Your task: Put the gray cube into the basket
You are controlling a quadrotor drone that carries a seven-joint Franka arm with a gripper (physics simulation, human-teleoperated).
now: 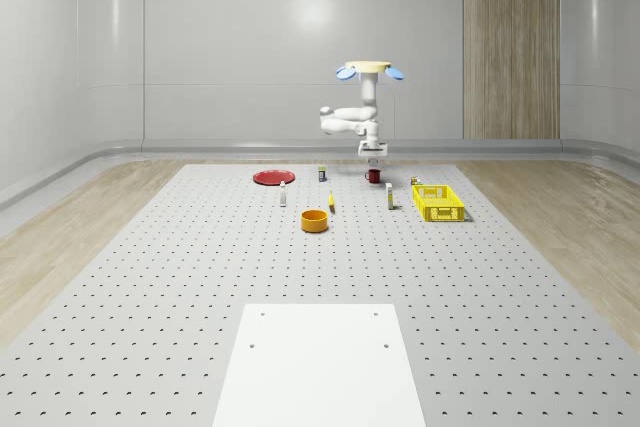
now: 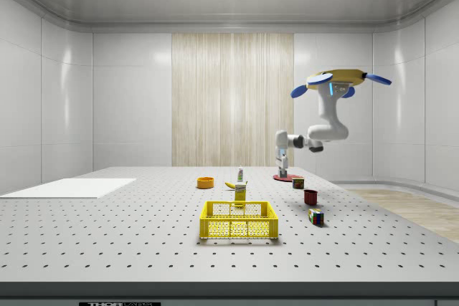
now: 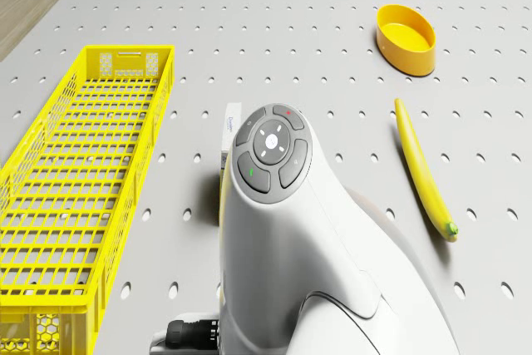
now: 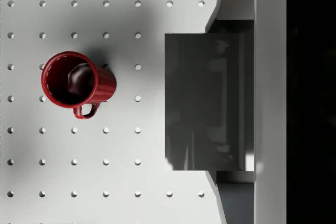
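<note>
One gray cube (image 4: 210,100) sits gripped between the closed fingers of the end effector (image 1: 373,153), above and to one side of the red mug (image 4: 79,84); the drone (image 1: 369,70) hovers over the desk (image 1: 180,287), apart from the yellow basket (image 1: 439,203).

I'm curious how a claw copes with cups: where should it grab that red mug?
Probably straight down from above: the red mug stands upright, mouth open. Pinch its wall, one finger inside, one outside, opposite the handle. The drone hovers nearly overhead.
</note>
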